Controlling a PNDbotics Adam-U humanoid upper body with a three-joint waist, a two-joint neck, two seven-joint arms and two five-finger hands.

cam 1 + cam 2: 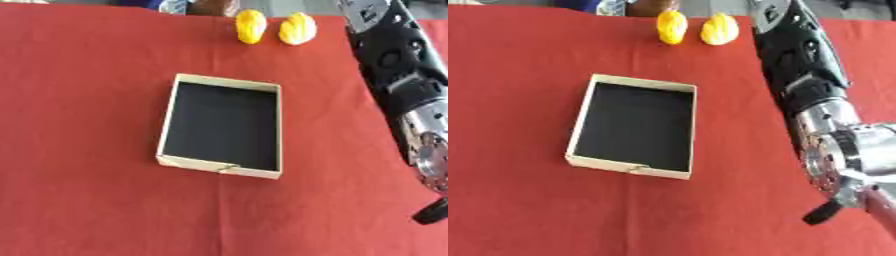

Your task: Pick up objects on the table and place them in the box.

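1. Right hand [826,212]: out of view past the far edge; whether its fingers are spread or curled I cannot tell, since the hand is cut off by the frame; nothing can be seen in it.
2. Right arm [802,65] comes in from the near right and reaches up the right side of the scene to the far edge; black casing on the far part, silver joints nearer the elbow; it hangs over the red cloth, well right of the box.
3. Box [171,120]: a shallow open cardboard tray with pale walls and a black inside; it sits on the cloth near the middle, slightly askew; its interior shows only black; a small flap or tear marks the near wall.
4. Two yellow objects lie at the far edge of the table, just beside each other and well apart from the box; the left yellow object [250,26] is deeper yellow and rounded; the right yellow object [297,29] is paler, with a lighter patch; what they are I cannot make out.
5. Red tablecloth [79,200] covers the whole table.
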